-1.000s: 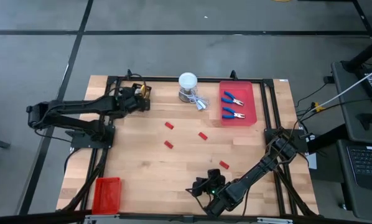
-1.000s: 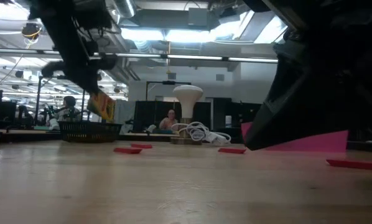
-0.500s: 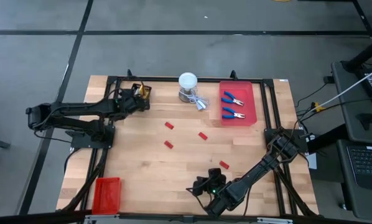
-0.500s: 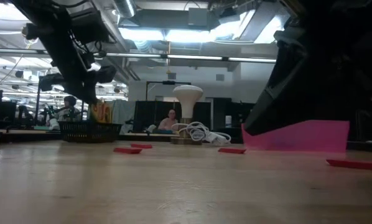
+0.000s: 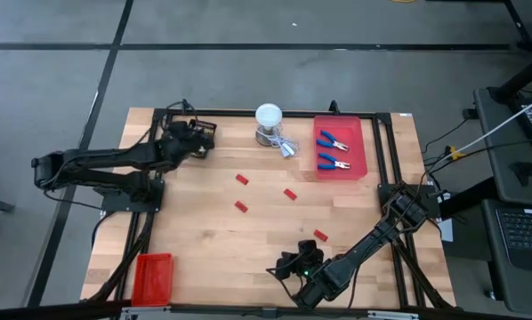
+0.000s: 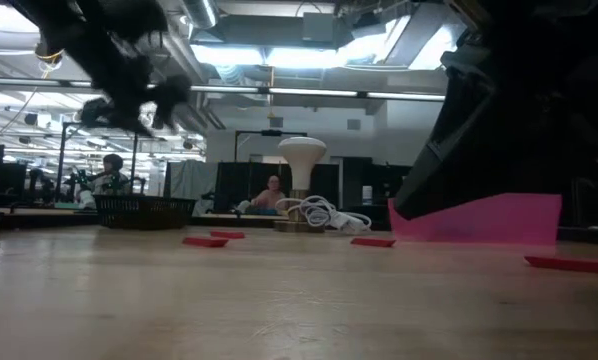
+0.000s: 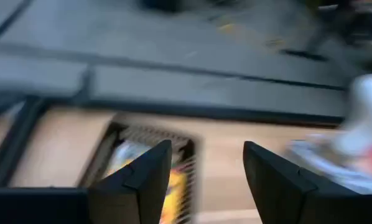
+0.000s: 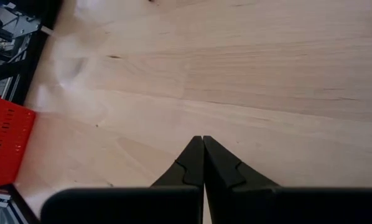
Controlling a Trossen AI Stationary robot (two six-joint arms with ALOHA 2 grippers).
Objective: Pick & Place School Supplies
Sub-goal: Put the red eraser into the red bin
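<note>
My left gripper (image 7: 201, 177) hangs with its fingers apart and empty just above the black wire basket (image 7: 145, 137), where the yellow-orange printed crayon boxes (image 7: 142, 177) lie. The four flat red rectangular blocks (image 5: 242, 179) lie beyond the basket toward the table's middle; my right gripper (image 8: 203, 163), fingers pressed together, waits far from the basket at the near edge

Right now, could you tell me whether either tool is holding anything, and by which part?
Nothing is held. The left tool is open above a black wire basket; the right tool is shut on nothing.

The left hand (image 7: 204, 180), fingers apart, hangs over a black basket (image 7: 145, 138) holding crayon boxes (image 7: 136, 171).
</note>
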